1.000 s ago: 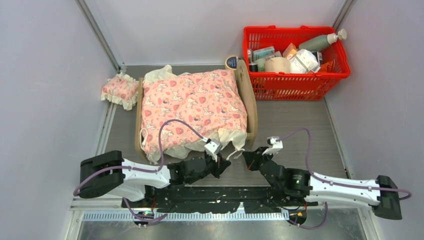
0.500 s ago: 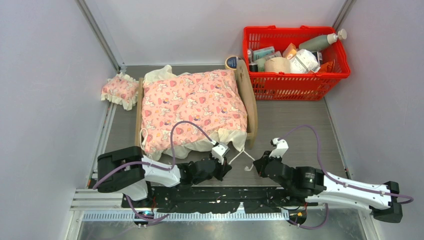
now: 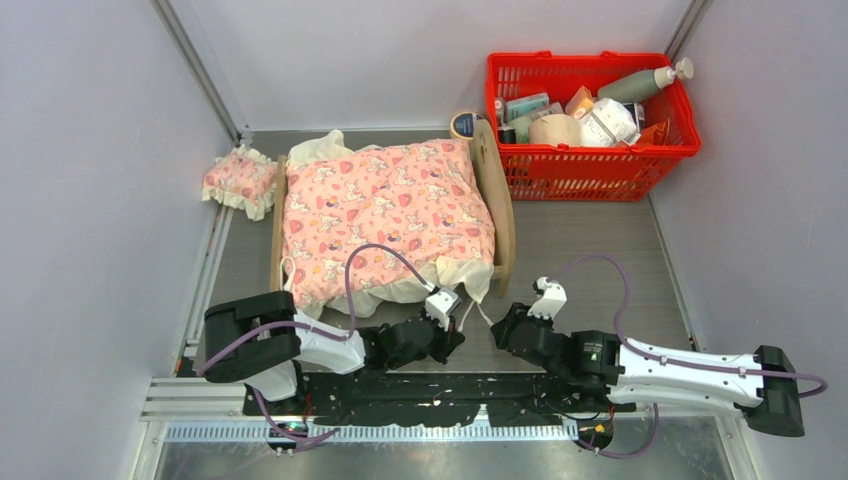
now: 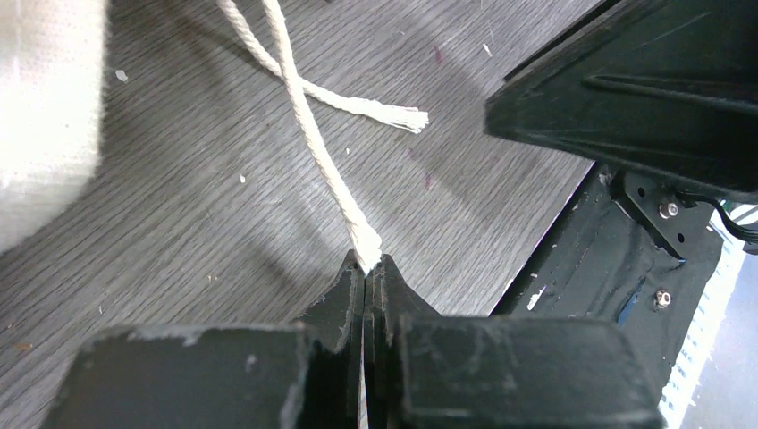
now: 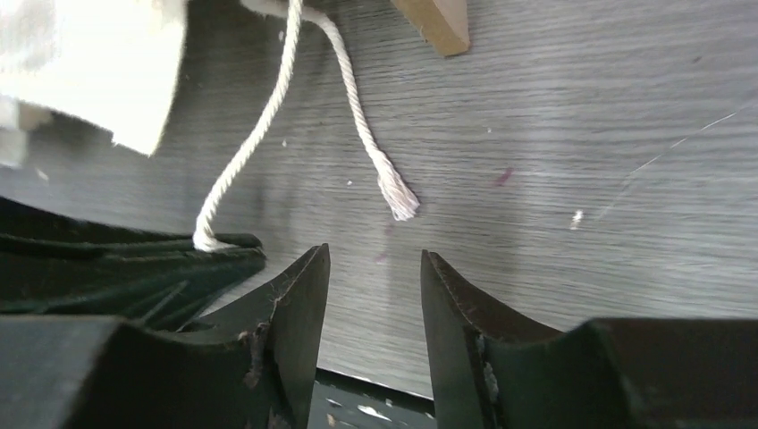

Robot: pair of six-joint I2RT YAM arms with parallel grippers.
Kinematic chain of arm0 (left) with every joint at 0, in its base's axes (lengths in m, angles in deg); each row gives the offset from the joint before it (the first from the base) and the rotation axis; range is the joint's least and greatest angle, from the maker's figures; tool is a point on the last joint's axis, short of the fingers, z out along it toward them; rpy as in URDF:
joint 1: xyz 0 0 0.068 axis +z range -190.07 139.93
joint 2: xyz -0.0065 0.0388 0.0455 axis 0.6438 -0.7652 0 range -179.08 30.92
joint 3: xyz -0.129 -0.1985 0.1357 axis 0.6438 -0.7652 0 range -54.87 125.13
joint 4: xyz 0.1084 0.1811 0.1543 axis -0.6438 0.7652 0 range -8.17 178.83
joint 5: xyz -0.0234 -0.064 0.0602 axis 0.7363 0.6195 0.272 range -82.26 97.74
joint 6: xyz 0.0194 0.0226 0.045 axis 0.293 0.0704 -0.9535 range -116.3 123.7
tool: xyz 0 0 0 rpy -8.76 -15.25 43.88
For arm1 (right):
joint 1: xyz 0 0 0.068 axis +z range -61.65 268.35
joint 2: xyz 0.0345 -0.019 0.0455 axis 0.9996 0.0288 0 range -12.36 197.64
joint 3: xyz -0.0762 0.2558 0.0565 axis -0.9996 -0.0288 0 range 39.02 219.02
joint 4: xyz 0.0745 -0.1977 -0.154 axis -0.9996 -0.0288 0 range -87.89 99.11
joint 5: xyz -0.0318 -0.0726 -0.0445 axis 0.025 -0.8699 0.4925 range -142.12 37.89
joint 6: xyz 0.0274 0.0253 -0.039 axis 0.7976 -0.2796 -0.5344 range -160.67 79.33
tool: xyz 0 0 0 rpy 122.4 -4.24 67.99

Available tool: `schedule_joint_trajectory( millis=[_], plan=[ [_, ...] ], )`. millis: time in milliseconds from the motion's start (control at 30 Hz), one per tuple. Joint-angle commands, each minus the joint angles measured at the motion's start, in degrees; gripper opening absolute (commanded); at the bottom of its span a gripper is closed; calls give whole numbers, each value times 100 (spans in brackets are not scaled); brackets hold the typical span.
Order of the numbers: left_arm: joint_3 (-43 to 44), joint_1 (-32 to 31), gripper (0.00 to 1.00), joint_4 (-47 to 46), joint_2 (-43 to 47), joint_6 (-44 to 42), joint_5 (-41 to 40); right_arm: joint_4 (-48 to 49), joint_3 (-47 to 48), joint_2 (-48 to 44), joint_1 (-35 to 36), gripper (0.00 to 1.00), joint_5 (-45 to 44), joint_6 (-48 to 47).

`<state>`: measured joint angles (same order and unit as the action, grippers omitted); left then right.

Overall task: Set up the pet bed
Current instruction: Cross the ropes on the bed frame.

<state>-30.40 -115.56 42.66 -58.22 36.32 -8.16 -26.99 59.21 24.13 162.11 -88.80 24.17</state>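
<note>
The pet bed [image 3: 500, 200], pale plywood with an arched headboard, stands mid-table toward the far edge, its mattress hidden under the pink frilled blanket [image 3: 385, 205]. At the near edge, your left gripper [image 4: 365, 268] is pinched tight on the tip of one twisted cotton cord [image 4: 313, 143], probably to draw the blanket taut. Your right gripper [image 5: 374, 255] has its jaws apart and holds nothing, just short of the second cord [image 5: 357, 116], whose frayed end lies slack on the grey wood-grain table [image 3: 600, 260].

left pincer [image 4: 366, 271] clamped, right pincer [image 5: 374, 261] parted
</note>
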Motion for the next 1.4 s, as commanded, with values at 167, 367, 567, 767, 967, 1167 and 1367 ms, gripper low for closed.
schedule_joint_trajectory(
  millis=[167, 367, 567, 767, 967, 1167, 1367],
  plan=[
    [-22, -15, 0, -466, -33, -3, -45, 2757, -966, 25, -5, 49, -924, -845],
    [-12, -19, 0, -430, 28, -36, -68, 3128, -980, 730, -8, 51, -1031, -1869],
    [-8, -11, 0, -368, 71, -22, -96, 3449, -918, 1604, -9, 50, -567, -1889],
    [76, -11, 0, -147, 36, 6, -192, 2505, -536, 2018, -2, 6, -524, -1356],
    [163, -10, 0, -27, -126, 100, -262, 1881, -669, 990, 0, 5, -766, -910],
    [498, -17, 10, 573, -159, -48, -271, 1638, -691, -20, 2, 5, -1102, -1097],
    [1134, -14, 34, 1752, 270, -462, -538, 1901, -585, -356, 6, 5, -1535, -1423]
  ],
)
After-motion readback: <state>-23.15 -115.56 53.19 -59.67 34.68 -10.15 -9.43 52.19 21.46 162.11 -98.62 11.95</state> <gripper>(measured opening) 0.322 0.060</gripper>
